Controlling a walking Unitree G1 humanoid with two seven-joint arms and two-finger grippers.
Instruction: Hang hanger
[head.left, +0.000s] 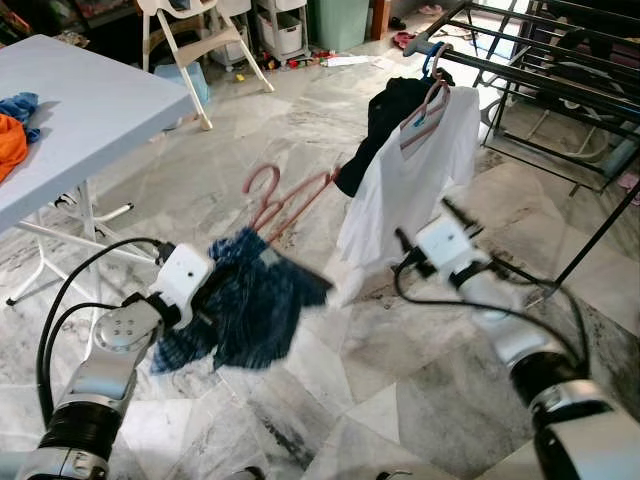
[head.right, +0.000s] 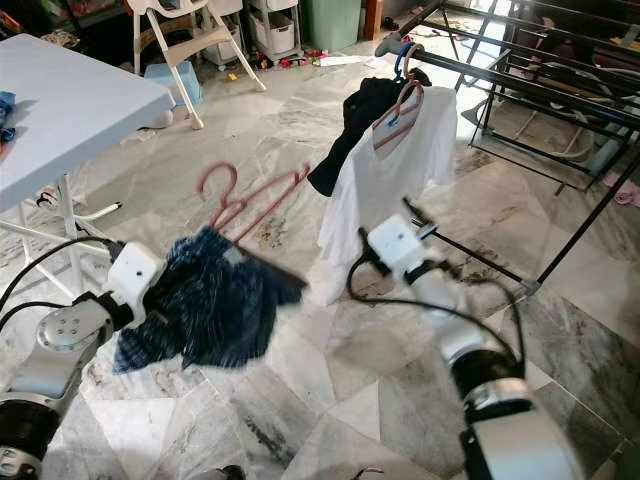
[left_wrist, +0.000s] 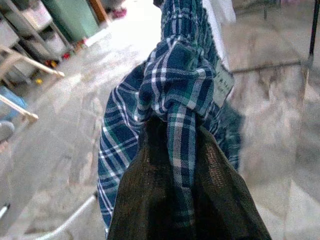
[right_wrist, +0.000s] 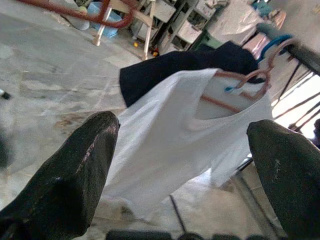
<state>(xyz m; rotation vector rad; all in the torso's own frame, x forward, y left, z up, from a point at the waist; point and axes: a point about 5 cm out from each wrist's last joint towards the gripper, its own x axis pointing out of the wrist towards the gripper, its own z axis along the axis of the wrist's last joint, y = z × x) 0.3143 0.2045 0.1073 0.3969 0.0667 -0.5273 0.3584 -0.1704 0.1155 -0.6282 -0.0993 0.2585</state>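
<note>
Plaid shirt (left_wrist: 175, 95) on pink hanger (head.left: 285, 205): left gripper (left_wrist: 172, 165) fingers clamping its cloth, carrying it rackward; right gripper (right_wrist: 182, 165) fingers spreading apart, framing hung white shirt (right_wrist: 175, 145).

Plaid cloth (head.left: 245, 305) is motion-blurred, centre-left, and covers the left gripper's fingertips. Table (head.left: 90, 120) is cut by the left edge. Rack (head.left: 560, 70) is cut at upper right.

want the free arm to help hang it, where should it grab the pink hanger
Grip the pink hanger on its neck, just below the hook, coming from the robot's right, where the right gripper hangs open. The hook and bars stick up bare above the plaid shirt that the left gripper holds, so the hook stays free.
</note>
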